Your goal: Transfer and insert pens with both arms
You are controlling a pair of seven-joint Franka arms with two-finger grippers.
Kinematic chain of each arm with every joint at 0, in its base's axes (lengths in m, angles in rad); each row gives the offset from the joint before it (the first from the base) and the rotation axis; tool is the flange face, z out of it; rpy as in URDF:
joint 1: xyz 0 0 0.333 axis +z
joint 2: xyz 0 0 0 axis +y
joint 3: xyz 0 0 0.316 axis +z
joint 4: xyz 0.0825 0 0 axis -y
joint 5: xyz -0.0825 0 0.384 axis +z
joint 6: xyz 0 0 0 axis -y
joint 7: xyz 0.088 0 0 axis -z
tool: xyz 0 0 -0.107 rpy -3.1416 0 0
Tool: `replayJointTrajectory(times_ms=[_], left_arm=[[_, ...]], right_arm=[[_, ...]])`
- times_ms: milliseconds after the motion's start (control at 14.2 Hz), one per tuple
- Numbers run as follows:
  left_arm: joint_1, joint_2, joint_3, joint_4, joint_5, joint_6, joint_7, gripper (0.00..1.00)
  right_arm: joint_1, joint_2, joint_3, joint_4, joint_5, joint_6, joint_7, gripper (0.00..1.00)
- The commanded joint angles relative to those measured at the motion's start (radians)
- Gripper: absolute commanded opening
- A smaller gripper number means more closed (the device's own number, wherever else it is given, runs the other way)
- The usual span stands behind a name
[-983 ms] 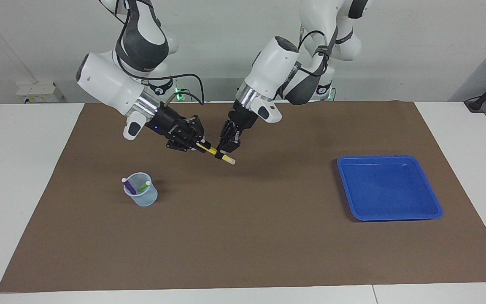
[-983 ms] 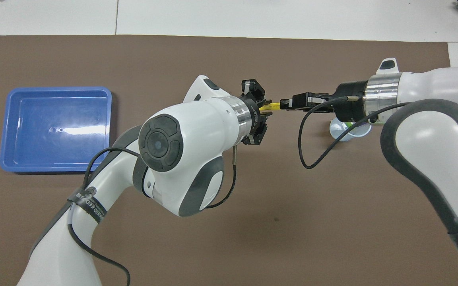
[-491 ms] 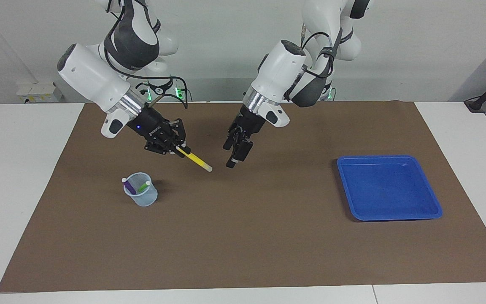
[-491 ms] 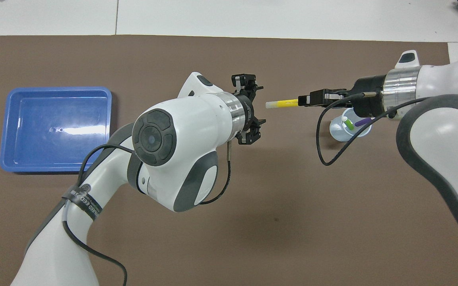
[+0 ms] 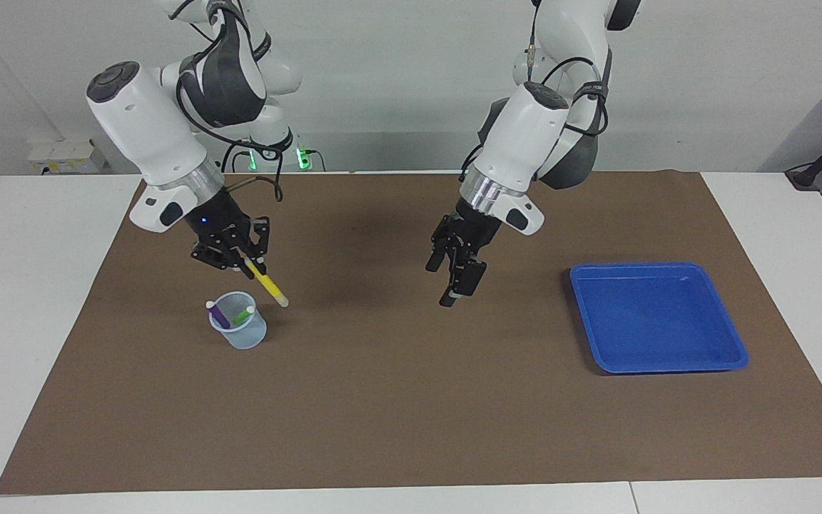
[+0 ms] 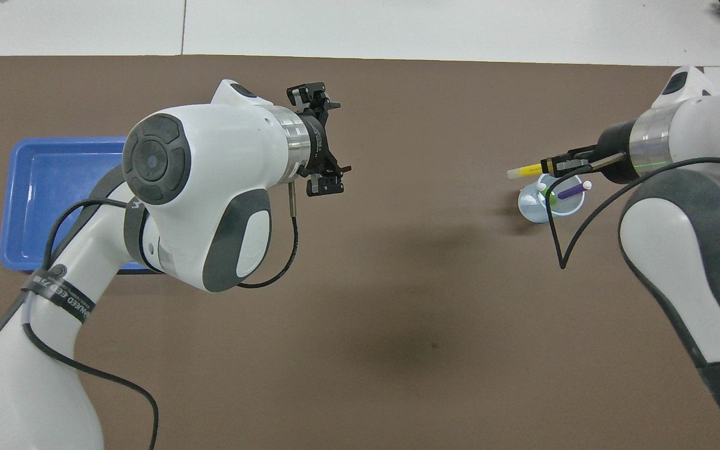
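Observation:
My right gripper [image 5: 246, 262] is shut on the upper end of the yellow pen [image 5: 269, 286], which slants down with its pale tip just above and beside the rim of a translucent cup [image 5: 241, 334]. The purple pen [image 5: 218, 314] and the green pen [image 5: 243, 314] stand in that cup. From overhead, the yellow pen [image 6: 525, 170] sticks out of the right gripper [image 6: 554, 165] over the cup [image 6: 530, 206]. My left gripper [image 5: 447, 280] hangs open and empty above the mat's middle, and shows in the overhead view as the left gripper [image 6: 329, 142].
A blue tray [image 5: 736, 360] lies empty toward the left arm's end of the table, partly covered by the left arm in the overhead view of the tray [image 6: 10, 206]. A brown mat [image 5: 411, 414] covers the table top.
The left gripper opened, let go of the yellow pen and drew back toward the tray. The right gripper carried the pen over to the cup and tipped it steeper.

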Motion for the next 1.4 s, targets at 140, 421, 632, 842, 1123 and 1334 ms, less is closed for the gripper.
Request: replayJointTrajectory(times_ms=[140, 421, 632, 842, 1123, 1334], left_arm=[[0.069, -0.015, -0.004, 0.002, 0.062, -0.038, 0.019, 1.00], [0.141, -0.032, -0.006, -0.001, 0.064, -0.160, 0.245, 1.00], [0.220, -0.049, -0.007, -0.001, 0.065, -0.286, 0.382, 1.00], [0.273, -0.077, -0.006, -0.001, 0.065, -0.409, 0.584, 1.00], [0.355, -0.112, -0.007, -0.001, 0.096, -0.557, 0.854, 1.00], [0.377, -0.120, -0.010, -0.011, 0.150, -0.631, 0.997, 1.00]], right_arm=[[-0.050, 0.011, 0.007, -0.002, -0.139, -0.024, -0.040, 0.00], [-0.092, 0.037, 0.009, -0.026, -0.147, -0.004, -0.078, 0.00], [-0.090, 0.055, 0.009, -0.041, -0.145, 0.033, -0.063, 0.00], [-0.088, 0.069, 0.010, -0.072, -0.145, 0.077, -0.045, 0.00], [-0.079, 0.078, 0.010, -0.114, -0.142, 0.139, -0.014, 0.28], [-0.079, 0.078, 0.010, -0.098, -0.138, 0.122, 0.012, 1.00]])
